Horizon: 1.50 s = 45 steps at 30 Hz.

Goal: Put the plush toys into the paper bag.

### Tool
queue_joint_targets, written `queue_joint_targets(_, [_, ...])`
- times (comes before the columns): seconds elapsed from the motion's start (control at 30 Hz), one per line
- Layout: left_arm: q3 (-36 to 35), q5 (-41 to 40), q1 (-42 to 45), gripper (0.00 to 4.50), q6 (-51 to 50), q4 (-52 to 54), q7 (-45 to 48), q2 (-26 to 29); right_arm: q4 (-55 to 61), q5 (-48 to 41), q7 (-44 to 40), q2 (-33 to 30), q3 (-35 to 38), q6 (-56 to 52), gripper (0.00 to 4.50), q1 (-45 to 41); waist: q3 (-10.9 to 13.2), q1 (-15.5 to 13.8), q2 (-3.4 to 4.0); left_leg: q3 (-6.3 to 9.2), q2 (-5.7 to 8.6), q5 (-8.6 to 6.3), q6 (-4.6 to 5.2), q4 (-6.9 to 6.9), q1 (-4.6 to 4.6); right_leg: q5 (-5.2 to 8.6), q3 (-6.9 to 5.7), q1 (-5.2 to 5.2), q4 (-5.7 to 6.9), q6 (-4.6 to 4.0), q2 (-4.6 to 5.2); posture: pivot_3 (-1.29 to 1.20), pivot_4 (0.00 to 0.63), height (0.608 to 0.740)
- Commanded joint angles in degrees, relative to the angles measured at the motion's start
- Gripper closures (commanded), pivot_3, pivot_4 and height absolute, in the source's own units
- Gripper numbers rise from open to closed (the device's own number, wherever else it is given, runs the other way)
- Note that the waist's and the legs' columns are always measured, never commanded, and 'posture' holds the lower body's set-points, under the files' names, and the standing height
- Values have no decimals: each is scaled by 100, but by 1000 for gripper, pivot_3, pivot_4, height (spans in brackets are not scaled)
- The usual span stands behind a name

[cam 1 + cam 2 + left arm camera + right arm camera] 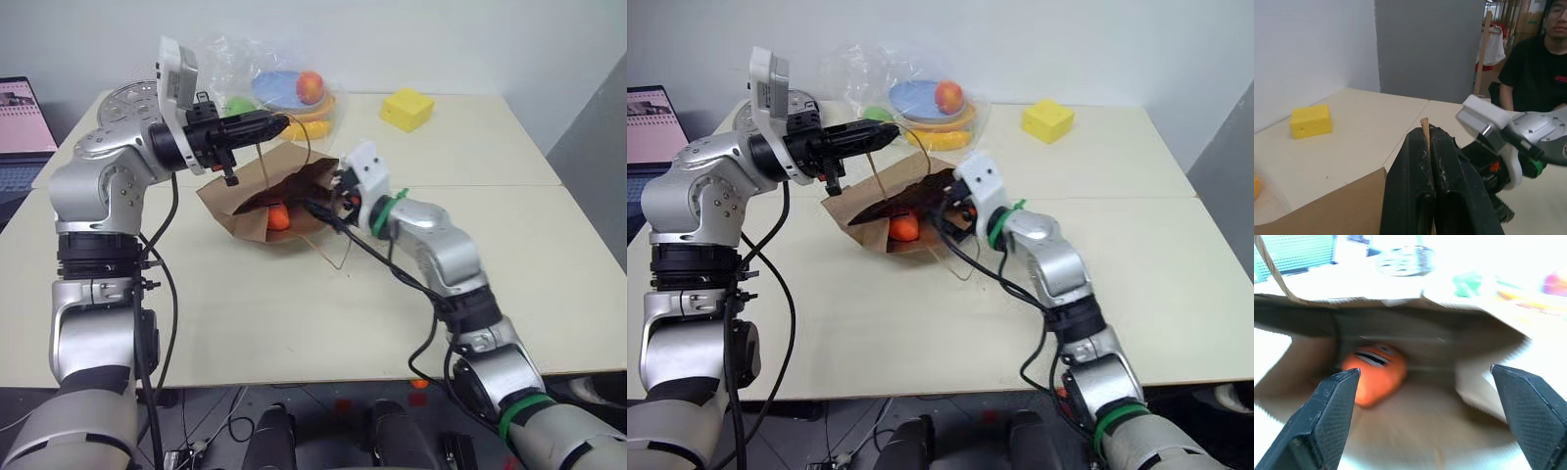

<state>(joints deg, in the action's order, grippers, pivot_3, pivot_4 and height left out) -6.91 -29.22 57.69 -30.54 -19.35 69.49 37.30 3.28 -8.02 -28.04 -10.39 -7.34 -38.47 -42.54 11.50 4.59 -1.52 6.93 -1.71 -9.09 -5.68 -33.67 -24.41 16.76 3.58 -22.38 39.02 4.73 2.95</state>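
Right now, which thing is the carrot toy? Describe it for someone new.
Start at the brown paper bag lying open mid-table. Inside its mouth sits the carrot: soft, orange, with a cartoon face, unlike the hard fruit in the clear plastic bag behind.

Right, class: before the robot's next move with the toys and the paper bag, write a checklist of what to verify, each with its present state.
1. Left gripper shut on the paper bag handle: ok.
2. Bag mouth open: ok.
3. Carrot toy inside the bag: ok.
4. Right gripper open, nothing between its fingers: ok.
5. White egg toy located: cannot tell.
6. Yellow block and plastic bag apart from the paper bag: ok.
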Motion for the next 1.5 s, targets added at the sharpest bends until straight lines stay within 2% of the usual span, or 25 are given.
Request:
queue_joint_targets(0.03, [-100, -63, 78, 4500, 91, 202, 55, 123, 941, 176, 351, -389, 326, -317, 29, 432, 0, 2, 0, -1, 0, 0, 0, 0, 0, 0, 0, 0, -1, 0, 0, 0, 150, 740])
queue_joint_targets(0.13, [-95, -64, 92, 4500, 91, 188, 63, 137, 1116, 428, 692, -606, 347, -372, 29, 889, -1, -2, -1, -1, 0, 0, 0, -1, 0, 0, 1, 2, -2, 0, 0, 0, 150, 740])
queue_joint_targets(0.27, [-19, -12, 116, 4500, 136, 136, 99, 120, 843, 507, 892, -512, 230, -342, 29, 1265, -1, 36, -1, -10, 0, 0, 1, -5, 3, 0, 9, 1, 0, 0, 0, 0, 150, 740])
queue_joint_targets(0.57, [53, 14, 242, 4500, 157, 58, 147, 97, -345, 713, 1428, -63, 271, 282, 29, 1099, -1, 17, -1, -12, 0, 0, 1, -5, 4, 0, 11, 2, -1, 0, 0, 0, 150, 740])
queue_joint_targets(0.67, [60, 14, 222, 4500, 149, 96, 147, 120, -589, 738, 1451, -87, 303, 507, 944, 1124, -1, 10, -1, -12, 0, 0, 1, -5, 4, 0, 11, 2, -2, 0, 0, 0, 150, 740])
queue_joint_targets(0.93, [20, 2, 114, 4500, 86, 240, 84, 200, -468, 543, 1323, -123, 426, 605, 3843, 1210, 0, 14, -1, -12, 0, 0, 0, -5, 4, 0, 11, 2, -2, 0, 0, 0, 150, 740])
queue_joint_targets(1.0, [13, -1, 100, 4500, 78, 261, 74, 218, -335, 425, 1175, -160, 509, 657, 4419, 1204, 0, 14, 0, -12, 0, 0, 1, -5, 4, 0, 11, 2, -2, 0, 0, 0, 150, 740])
queue_joint_targets(1.2, [9, -2, 78, 4500, 80, 272, 65, 240, 147, 153, 624, -515, 487, 418, 4477, 1254, 0, 13, 0, -12, 0, 0, 1, -5, 3, 0, 10, 2, -2, 0, 0, 0, 150, 740])
queue_joint_targets(1.33, [14, 19, 55, 4500, 103, 267, 48, 252, 1463, -494, -367, -1501, 562, -562, 4477, 1448, 4, -35, 6, -12, 2, 0, 1, -6, -1, 1, 10, 2, -5, 1, 1, 0, 150, 740])
queue_joint_targets(1.5, [42, 32, 110, 4500, 128, 208, 51, 255, 2416, -1339, -726, -1849, 653, -1609, 4477, 1406, 3, -4, 5, -8, 1, 0, 1, -6, 2, 2, 9, 3, -4, 2, 0, 0, 150, 740])
